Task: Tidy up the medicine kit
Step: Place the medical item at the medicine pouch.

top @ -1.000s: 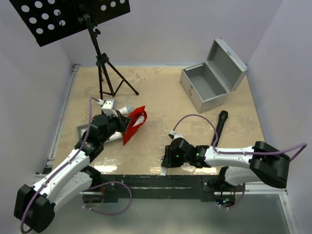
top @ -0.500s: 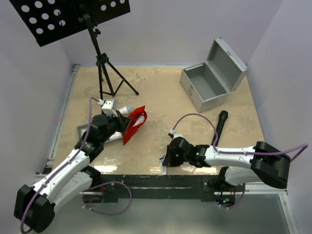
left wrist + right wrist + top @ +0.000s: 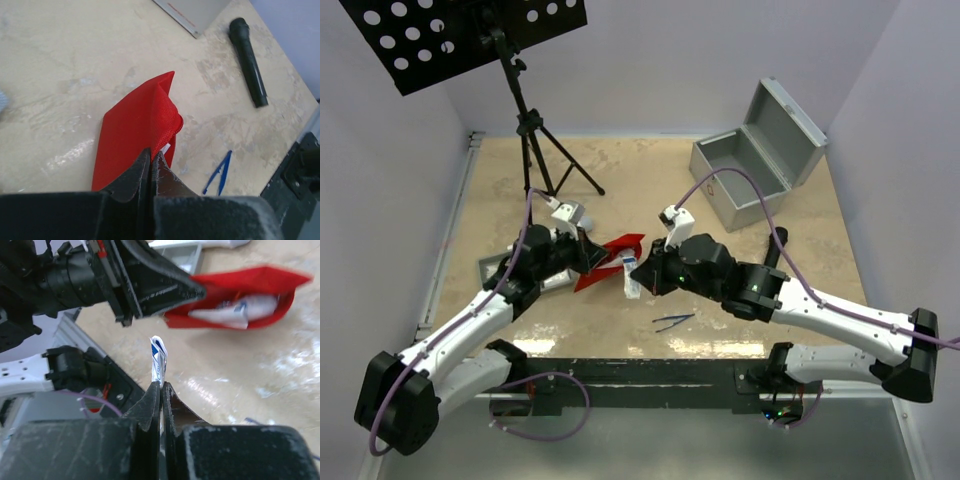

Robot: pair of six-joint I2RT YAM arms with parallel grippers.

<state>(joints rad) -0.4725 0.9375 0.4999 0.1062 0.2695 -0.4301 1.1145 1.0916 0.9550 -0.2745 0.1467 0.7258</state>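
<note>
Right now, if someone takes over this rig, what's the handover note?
Left gripper: jaws shut on the red pouch edge, holding its mouth open.
Right gripper: jaws shut on a white-and-blue packet, just outside the pouch mouth.
Done: white-and-blue items already in the pouch; case open at back right.
To do: packet into pouch; tweezers and flashlight lie loose on the table; grey tray sits by the left arm.
</note>
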